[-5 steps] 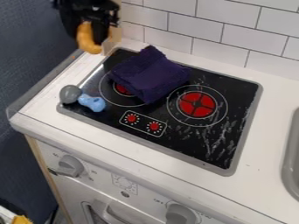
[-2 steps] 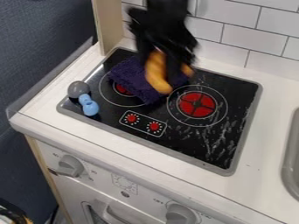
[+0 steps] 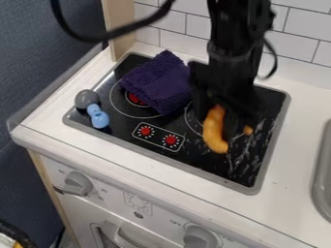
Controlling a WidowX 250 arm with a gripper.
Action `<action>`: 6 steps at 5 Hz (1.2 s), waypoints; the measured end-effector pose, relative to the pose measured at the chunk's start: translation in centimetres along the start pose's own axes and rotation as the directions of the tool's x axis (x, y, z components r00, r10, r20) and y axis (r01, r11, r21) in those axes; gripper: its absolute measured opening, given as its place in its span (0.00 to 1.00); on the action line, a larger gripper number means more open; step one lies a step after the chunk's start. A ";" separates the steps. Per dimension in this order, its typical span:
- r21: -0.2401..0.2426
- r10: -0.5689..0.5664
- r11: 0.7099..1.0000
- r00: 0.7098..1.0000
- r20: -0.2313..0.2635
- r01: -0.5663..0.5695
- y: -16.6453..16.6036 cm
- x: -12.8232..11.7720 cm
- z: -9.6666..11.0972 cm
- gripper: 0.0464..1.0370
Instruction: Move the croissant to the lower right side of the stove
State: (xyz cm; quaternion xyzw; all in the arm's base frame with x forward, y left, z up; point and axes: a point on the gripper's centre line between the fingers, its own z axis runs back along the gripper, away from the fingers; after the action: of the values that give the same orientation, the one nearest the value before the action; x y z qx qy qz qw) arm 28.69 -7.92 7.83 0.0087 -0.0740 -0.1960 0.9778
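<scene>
The black gripper (image 3: 227, 127) hangs over the right part of the black stove top (image 3: 213, 162), covering most of the right burner. It is shut on the orange-brown croissant (image 3: 214, 131), whose long curved side hangs down at the left of the fingers, while a small tip pokes out at their right. Whether the croissant touches the stove surface, I cannot tell.
A folded purple cloth (image 3: 158, 83) lies over the left burner. A grey and blue toy (image 3: 96, 114) sits at the stove's left edge. The sink rim (image 3: 321, 179) is at the far right, and a tiled wall (image 3: 297, 53) stands behind.
The gripper has swung from the upper left across the cloth to the stove's right part, carrying the croissant. The blue part of the toy has turned to point more downward.
</scene>
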 end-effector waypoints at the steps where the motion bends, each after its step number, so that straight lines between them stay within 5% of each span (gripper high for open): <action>1: 0.001 0.000 1.000 1.000 -0.025 0.000 -0.1 -0.6 -1.8 0.60; 3: -0.015 -0.007 1.000 0.998 -0.060 0.006 -0.2 -0.8 -2.8 0.67; 4: -0.015 -0.003 1.000 0.997 -0.077 0.002 -0.2 -1.0 -3.0 0.94; 6: -0.007 -0.007 1.000 1.000 -0.029 0.007 -0.1 -0.8 -0.5 0.96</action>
State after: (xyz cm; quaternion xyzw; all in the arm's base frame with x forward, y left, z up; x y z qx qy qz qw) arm 27.98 -7.67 7.20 0.0086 -0.0593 -0.1996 0.9780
